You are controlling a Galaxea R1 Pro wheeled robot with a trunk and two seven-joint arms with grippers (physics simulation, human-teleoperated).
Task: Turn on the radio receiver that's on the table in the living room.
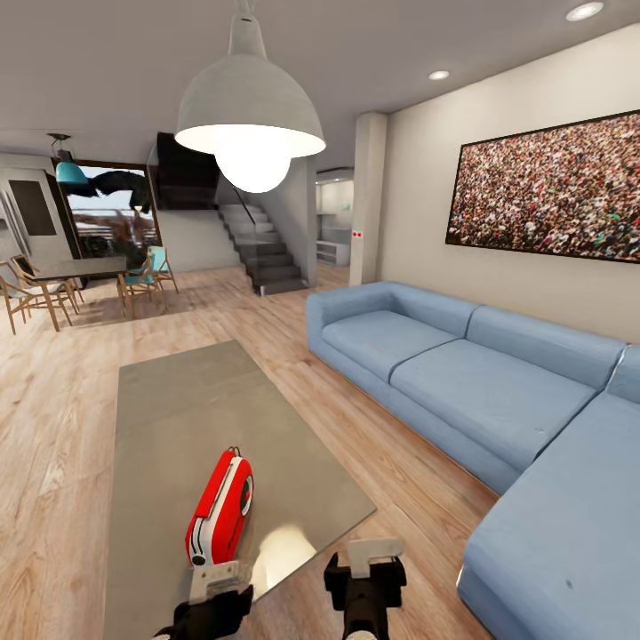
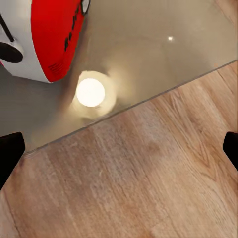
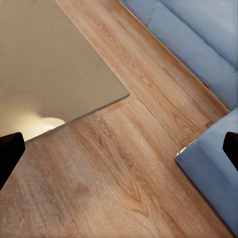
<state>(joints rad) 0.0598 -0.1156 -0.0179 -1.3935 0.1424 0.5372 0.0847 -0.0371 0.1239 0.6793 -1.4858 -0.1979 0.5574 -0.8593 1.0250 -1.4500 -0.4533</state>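
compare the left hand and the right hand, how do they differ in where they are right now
The left hand sits at the near edge of the table, just short of the radio receiver; the right hand hangs off the table's near corner, over the wood floor. The left wrist view shows the radio close; the right wrist view shows the blue sofa instead. Both are open and hold nothing.

Bright pendant lamp (image 1: 250,124), glare on table (image 1: 169,418), sharp renders
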